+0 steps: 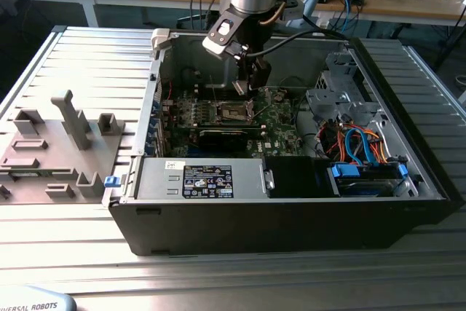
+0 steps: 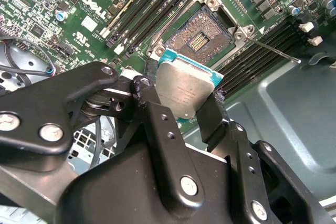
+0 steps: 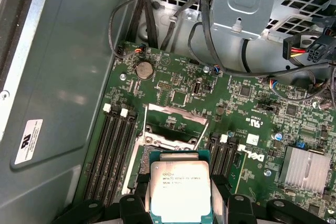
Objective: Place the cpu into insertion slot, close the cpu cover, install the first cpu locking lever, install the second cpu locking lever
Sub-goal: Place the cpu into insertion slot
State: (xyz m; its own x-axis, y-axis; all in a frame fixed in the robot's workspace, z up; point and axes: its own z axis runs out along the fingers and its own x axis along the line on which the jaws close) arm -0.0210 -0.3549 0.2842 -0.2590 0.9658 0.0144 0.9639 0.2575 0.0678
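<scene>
My gripper [image 2: 181, 98] is shut on the cpu [image 2: 184, 87], a flat square chip with a silvery top and a teal edge, gripped by two opposite sides. The cpu [image 3: 180, 190] hangs just above the green board, tilted, and covers part of the insertion slot [image 2: 202, 32], a square black socket with a metal border. In the first wrist view the cpu cover [image 3: 176, 121], a thin silvery frame, stands open at the slot's far side. A thin locking lever [image 2: 273, 48] sticks out beside the socket. In the exterior view the gripper [image 1: 251, 94] is low inside the case, over the slot [image 1: 234, 112].
The open computer case [image 1: 291, 216] lies on a ribbed metal table. Black memory slots [image 3: 113, 150] flank the socket. A finned heat sink [image 3: 304, 169], loose cables [image 3: 210, 30] and a grey drive cage [image 1: 338, 92] are close by. A grey fixture tray [image 1: 51, 151] lies at the exterior view's left.
</scene>
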